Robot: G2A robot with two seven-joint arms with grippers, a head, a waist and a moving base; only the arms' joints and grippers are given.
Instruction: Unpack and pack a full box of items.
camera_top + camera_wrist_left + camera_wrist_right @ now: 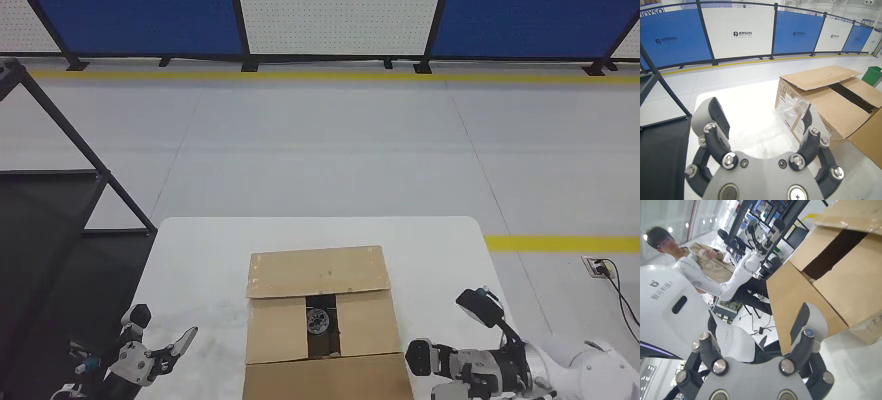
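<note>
Looking down from above, we are seeing one box (280, 330) sitting on the table (200, 260), its two side flaps (368, 322) nearly meeting. One round item (318, 320) is showing through the slot, which is running away from us. The left gripper (160, 335) is hanging well apart on the box's left, and the right gripper (430, 362) is hanging just beside its near right corner, so nearer. From the left wrist, we are keeping fingers (718, 115) spread and empty, with the box ahead. From the right wrist, our jaws are likewise spread, grasping nothing, with one fingertip (800, 321) overlapping the near flap (783, 306); we cannot judge contact.
</note>
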